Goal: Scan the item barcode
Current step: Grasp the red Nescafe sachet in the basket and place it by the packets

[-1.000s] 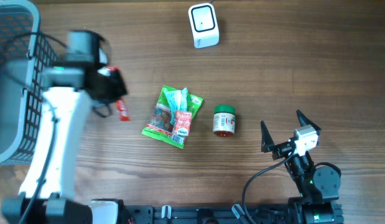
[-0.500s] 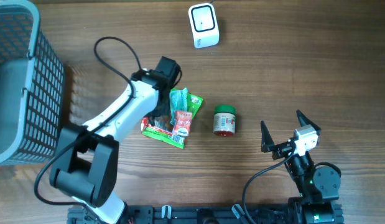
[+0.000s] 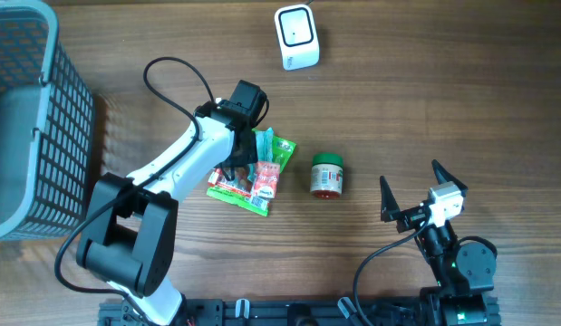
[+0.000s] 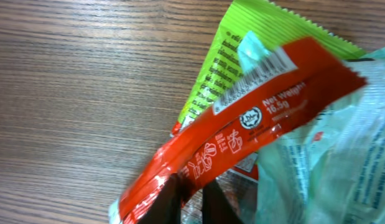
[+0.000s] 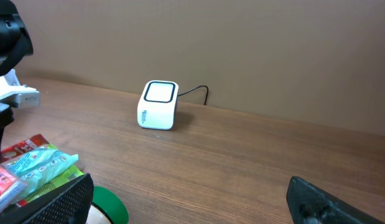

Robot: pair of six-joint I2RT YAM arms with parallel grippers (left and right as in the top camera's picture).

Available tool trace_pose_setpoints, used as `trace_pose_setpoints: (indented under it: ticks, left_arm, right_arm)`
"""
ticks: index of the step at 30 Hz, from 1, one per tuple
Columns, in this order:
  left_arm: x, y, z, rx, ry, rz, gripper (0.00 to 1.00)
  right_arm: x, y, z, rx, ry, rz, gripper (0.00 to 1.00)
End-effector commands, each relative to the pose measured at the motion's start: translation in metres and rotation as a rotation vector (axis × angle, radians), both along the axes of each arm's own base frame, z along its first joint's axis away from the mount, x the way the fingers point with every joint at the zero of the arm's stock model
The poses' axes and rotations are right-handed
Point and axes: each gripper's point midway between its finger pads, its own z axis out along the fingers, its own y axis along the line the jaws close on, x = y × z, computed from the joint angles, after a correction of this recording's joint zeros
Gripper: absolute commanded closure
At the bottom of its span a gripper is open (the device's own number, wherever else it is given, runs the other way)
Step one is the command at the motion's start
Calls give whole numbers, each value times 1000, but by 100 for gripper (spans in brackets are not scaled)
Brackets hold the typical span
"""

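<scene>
Item: red sachet [image 4: 242,143], lying slantwise across a lime-green packet [image 4: 242,43] and a pale packet [image 4: 329,155] on the bench [image 3: 443,91], mid-bench, well apart from the scanner [image 3: 296,36] at the far edge. Barcode [image 4: 260,78]: printed at the sachet's far end, face up, clear of the fingers. Left end effector [image 4: 195,199]: jaws narrow, at the sachet's near end; whether they pinch the film cannot be told. Right end effector [image 3: 412,186]: spread wide, holding nothing, parked near the front edge. Also present: green-lidded jar [image 3: 326,175] just beside the packets; basket [image 3: 72,118] at far left. Handling note, as judgement: grip only the plain near end, so the code stays uncovered, and take the red film alone, not the packets beneath. The scanner's window appears to face upward, so the coded face likely needs turning towards it. Present it flat and uncreased, close over the window, and steady; slack film may droop or glare.
</scene>
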Motion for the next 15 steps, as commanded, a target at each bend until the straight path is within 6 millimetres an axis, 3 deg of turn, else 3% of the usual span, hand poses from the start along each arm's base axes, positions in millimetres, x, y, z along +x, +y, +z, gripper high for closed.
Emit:
trace_pose_setpoints:
  ticks: [1, 7, 10, 12, 15]
  left_arm:
    - [-5, -5, -7, -29, 28, 8, 84]
    - [-4, -10, -7, -54, 30, 4, 79]
    - [6, -10, 4, -72, -13, 11, 79]
    - [23, -2, 23, -87, -74, 41, 78]
    - [39, 28, 40, -51, -140, 115, 75]
  right_arm:
    - [0, 0, 1, -5, -8, -1, 0]
    - [0, 0, 1, -5, -8, 0, 0]
    - [0, 0, 1, -5, -8, -1, 0]
    - [0, 0, 1, -5, -8, -1, 0]
    - [0, 0, 1, -5, -8, -1, 0]
